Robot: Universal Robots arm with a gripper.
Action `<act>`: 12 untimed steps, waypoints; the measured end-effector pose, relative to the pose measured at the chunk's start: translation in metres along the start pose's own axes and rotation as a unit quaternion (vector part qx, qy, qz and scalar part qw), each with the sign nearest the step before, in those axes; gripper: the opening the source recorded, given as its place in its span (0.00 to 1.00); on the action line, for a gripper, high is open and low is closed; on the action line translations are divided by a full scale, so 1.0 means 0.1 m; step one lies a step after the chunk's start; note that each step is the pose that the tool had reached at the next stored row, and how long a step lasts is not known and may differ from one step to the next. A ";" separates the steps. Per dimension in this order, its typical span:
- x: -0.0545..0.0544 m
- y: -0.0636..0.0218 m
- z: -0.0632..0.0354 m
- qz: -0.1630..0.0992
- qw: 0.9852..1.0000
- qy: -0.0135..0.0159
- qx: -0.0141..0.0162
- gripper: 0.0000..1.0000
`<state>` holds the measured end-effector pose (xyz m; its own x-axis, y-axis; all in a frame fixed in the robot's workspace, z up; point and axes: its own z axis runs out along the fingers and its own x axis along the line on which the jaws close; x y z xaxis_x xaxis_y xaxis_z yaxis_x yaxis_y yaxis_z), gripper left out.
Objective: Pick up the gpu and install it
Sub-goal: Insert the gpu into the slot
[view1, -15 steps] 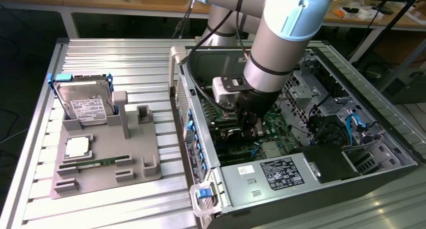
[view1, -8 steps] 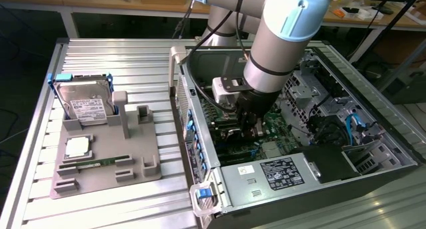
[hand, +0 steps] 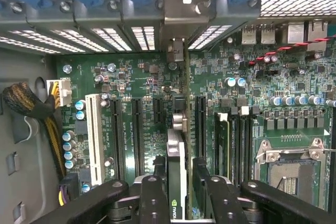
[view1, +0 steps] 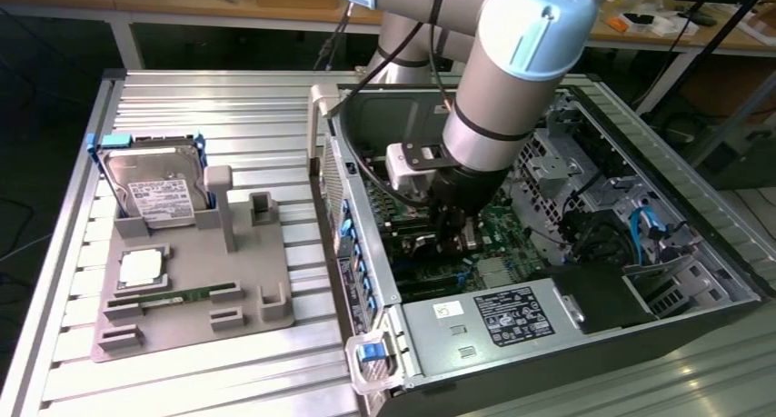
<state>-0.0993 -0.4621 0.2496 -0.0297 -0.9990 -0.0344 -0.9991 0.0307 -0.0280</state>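
Observation:
The gpu (hand: 177, 169) stands edge-on in a slot of the green motherboard (hand: 131, 77), between the black slots. Its silvery metal bracket (hand: 176, 17) meets the case's rear wall. My gripper (hand: 181, 190) straddles the card's near end, one black finger (hand: 155, 192) on each side. No gap shows between the card and the fingers, so the jaws are closed on it. In the exterior view my gripper (view1: 445, 231) reaches down into the open computer case (view1: 679, 226), over the motherboard.
A grey holder tray (view1: 194, 322) lies at the exterior view's left, bearing a silver hard drive (view1: 152, 185), a green memory stick (view1: 182, 296) and a square chip (view1: 144, 267). The power supply (view1: 503, 317) fills the case's near end. A cable bundle (hand: 23, 106) lies beside the motherboard.

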 end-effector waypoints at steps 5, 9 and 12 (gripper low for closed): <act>0.00 -0.001 -0.013 0.000 1.000 0.000 0.000 0.35; 0.00 -0.001 -0.039 0.000 1.000 0.000 0.000 0.35; -0.01 -0.002 -0.074 0.000 1.000 0.000 0.001 0.35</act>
<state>-0.0993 -0.4617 0.2570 -0.0295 -0.9990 -0.0341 -0.9991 0.0306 -0.0297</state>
